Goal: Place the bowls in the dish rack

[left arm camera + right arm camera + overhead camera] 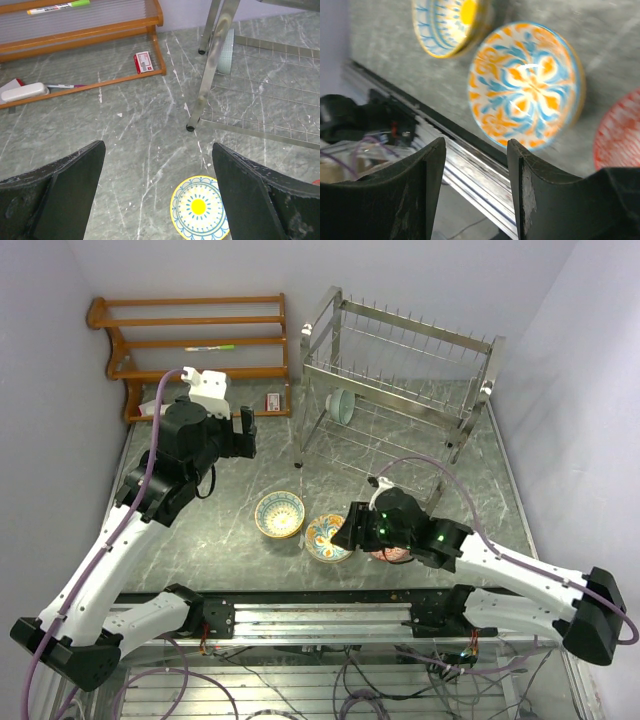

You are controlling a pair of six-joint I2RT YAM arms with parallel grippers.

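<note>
Plainly, the right gripper (475, 150) hangs part-open and empty, with the blue-orange floral bowl (527, 85) just ahead of its fingertips. The yellow-teal bowl (452, 25) and a red-patterned bowl (620, 130) crowd it on either side, so a pinch on the glazed rim could slip or shove a neighbour. The left gripper (159, 147), wide open and empty, hovers with the dish rack (210, 65) leg ahead of it.
</note>
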